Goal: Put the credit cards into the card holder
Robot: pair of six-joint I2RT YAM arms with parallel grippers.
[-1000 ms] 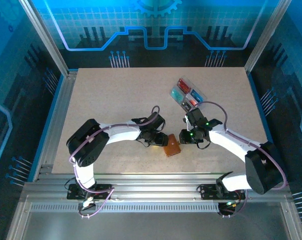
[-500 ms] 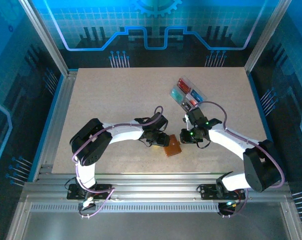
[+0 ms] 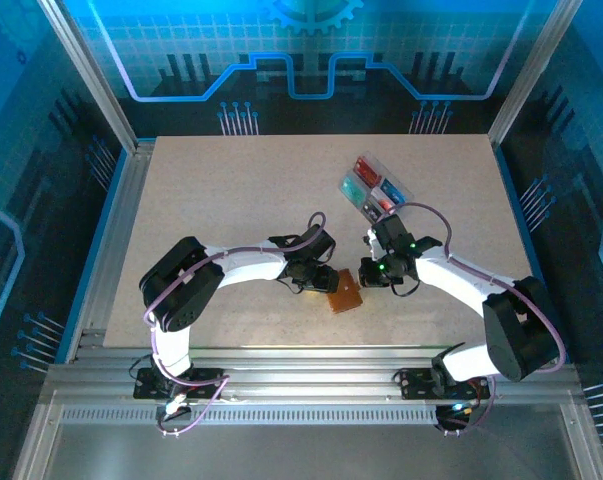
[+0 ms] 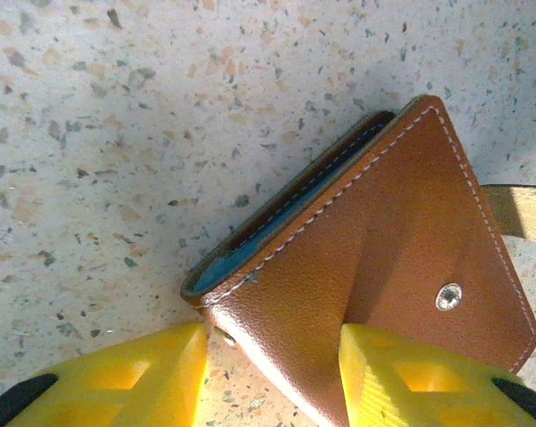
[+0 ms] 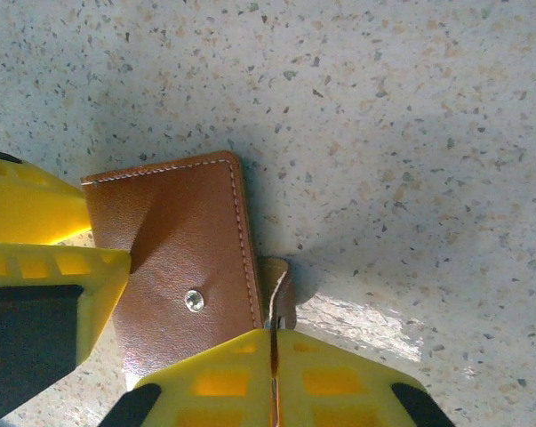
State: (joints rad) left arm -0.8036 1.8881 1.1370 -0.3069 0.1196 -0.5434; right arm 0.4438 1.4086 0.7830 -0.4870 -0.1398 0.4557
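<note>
Two claws on the card holder (image 5: 183,236): left claw (image 4: 272,349) straddles a corner, right claw (image 5: 274,342) pinches the tab (image 5: 281,283).

Card holder (image 3: 347,293) sits on the table (image 3: 231,200) between the left gripper (image 3: 328,283) and right gripper (image 3: 365,277), with the tray (image 3: 377,177) behind it to the right, credit cards (image 3: 357,189) inside.

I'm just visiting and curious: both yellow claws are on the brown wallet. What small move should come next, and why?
Probably the right gripper should fold the clasp tab it has pinched over to the stud, fastening the card holder shut. It lies folded shut, and the left gripper straddles its other corner, but the tab isn't fastened yet.
</note>
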